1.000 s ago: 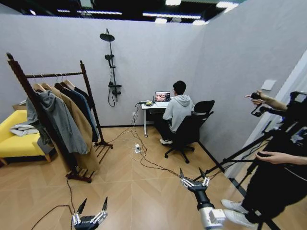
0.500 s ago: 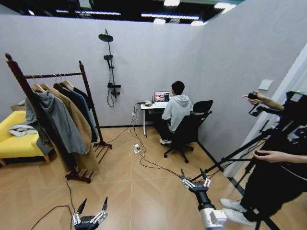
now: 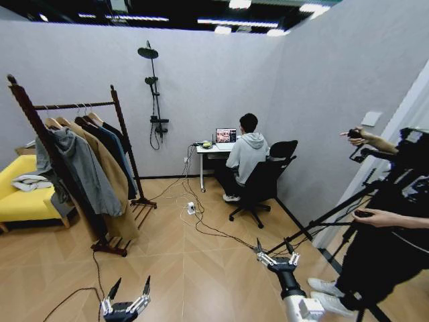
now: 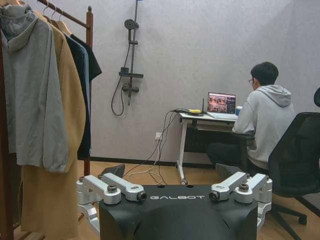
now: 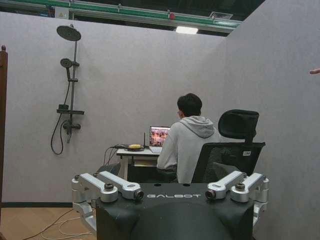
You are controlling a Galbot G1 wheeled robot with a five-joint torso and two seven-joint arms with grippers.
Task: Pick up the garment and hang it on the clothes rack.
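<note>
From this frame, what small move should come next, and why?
Probably turn and drive left toward the clothes rack: the black garment hangs there among other coats, well beyond reach, while the left gripper and right gripper are both open and hold nothing.

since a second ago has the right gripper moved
Yes. The right gripper has shifted slightly rightward at about the same height.

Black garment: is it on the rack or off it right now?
On it. The black garment hangs by its hanger from the bar of the clothes rack, behind the tan coat; neither pincer touches it.
</note>
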